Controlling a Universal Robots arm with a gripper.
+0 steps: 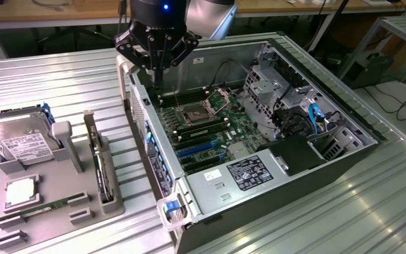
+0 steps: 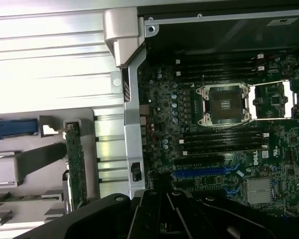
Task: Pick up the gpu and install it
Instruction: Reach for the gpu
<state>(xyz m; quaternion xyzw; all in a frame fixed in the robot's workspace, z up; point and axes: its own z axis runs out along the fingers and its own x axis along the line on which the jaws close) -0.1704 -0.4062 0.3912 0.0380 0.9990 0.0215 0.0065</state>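
The gpu (image 1: 101,165) stands on edge in a slot of the grey holder (image 1: 55,211), at the exterior view's left of the open computer case (image 1: 344,114); its green board face (image 2: 75,164) also appears in the wrist view. My gripper (image 1: 158,78) hangs above the case's upper left corner, well away from the gpu, shut and holding nothing. Its black body (image 2: 162,206) shows in the wrist view over the case wall and the motherboard (image 1: 210,129). The blue expansion slots (image 2: 204,173) on the board are bare.
A silver hard drive (image 1: 16,140), a CPU chip (image 1: 21,190) and a RAM stick (image 1: 37,211) also rest in the holder. The case stands on a ribbed metal table (image 1: 62,79). Cables and drive cages (image 1: 295,106) crowd the case's right side.
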